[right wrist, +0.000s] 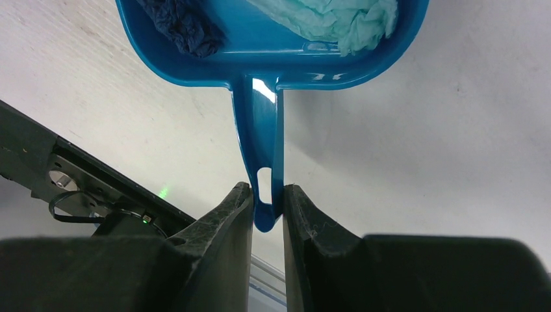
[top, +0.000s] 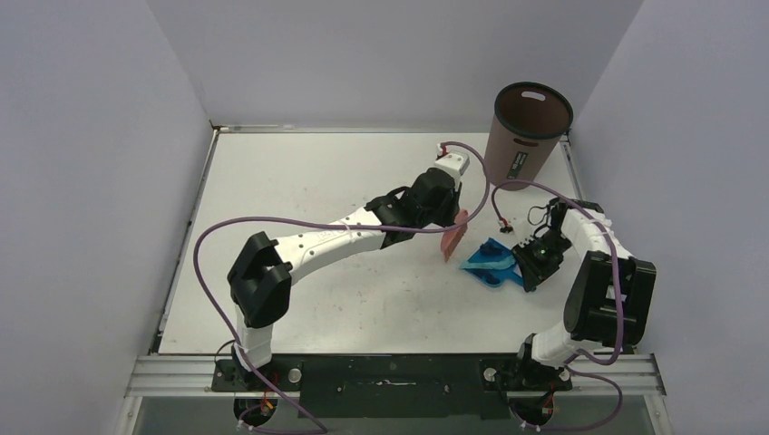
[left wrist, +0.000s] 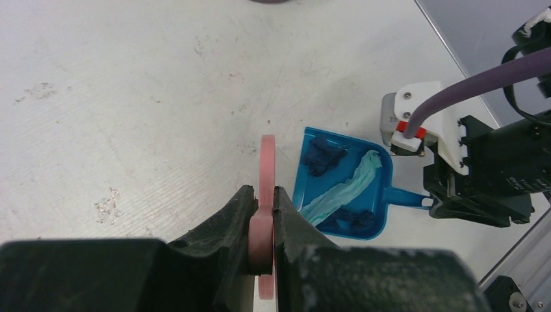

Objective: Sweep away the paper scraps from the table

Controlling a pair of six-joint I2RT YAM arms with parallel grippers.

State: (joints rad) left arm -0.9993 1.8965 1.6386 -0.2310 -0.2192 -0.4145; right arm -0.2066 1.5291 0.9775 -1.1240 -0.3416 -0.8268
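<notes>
My right gripper (right wrist: 267, 201) is shut on the end of the blue dustpan's handle (right wrist: 263, 136). The dustpan (top: 490, 263) rests at the right of the white table (top: 299, 172). In the pan lie paper scraps: a light-blue strip (left wrist: 347, 185) and dark blue crumpled bits (left wrist: 323, 155) (left wrist: 354, 221). They also show in the right wrist view, the strip (right wrist: 338, 19) and a dark bit (right wrist: 185, 23). My left gripper (left wrist: 263, 208) is shut on the pink hand brush (left wrist: 267, 162), held just left of the pan's mouth (top: 452, 237). No red scrap shows, and I see no loose scraps on the table.
A tall brown waste bin (top: 529, 131) stands at the table's back right corner, behind the dustpan. The table's right edge runs close beside my right arm (top: 598, 272). Grey-lilac walls close in the left, back and right sides.
</notes>
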